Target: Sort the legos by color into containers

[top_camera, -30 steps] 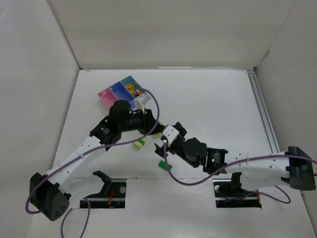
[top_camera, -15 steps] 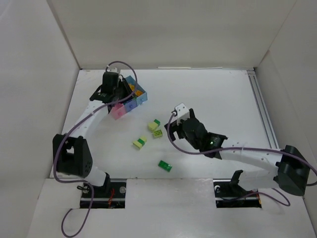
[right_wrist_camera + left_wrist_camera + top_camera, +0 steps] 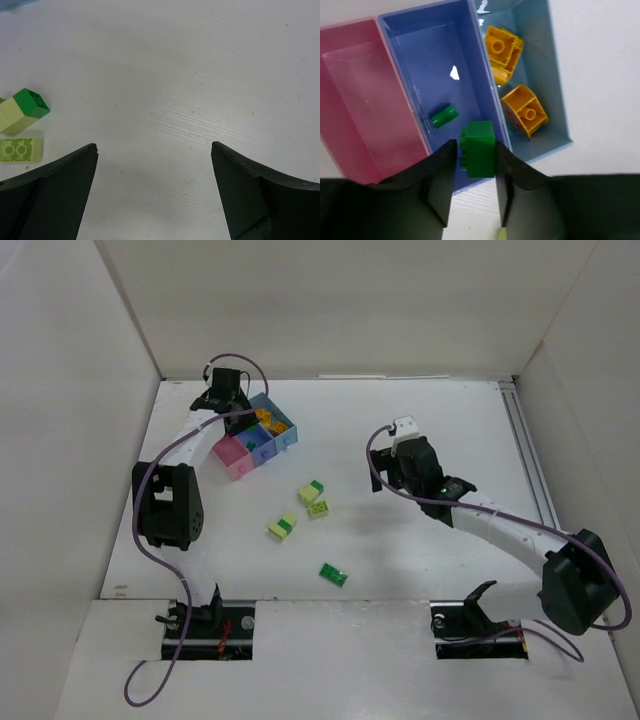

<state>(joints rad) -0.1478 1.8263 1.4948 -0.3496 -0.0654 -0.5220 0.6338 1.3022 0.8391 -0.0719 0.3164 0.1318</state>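
Three bins (image 3: 365, 100), two orange bricks (image 3: 504, 47), three green bricks (image 3: 479, 147), one lime brick (image 3: 318, 509), two yellow-green bricks (image 3: 282, 528).

Lit brightly and evenly from overhead, with only faint, soft-edged shadows on the white table (image 3: 400, 560). Caught small white glints of glare on the floor of the darker blue bin (image 3: 420, 65) in the left wrist view. Rendered the dark green brick (image 3: 479, 147) sharp, the left fingers (image 3: 437, 180) smeared and featureless near the lens. Showed table grain crisply in the right wrist view, the right fingers (image 3: 50, 195) soft-edged and dark.
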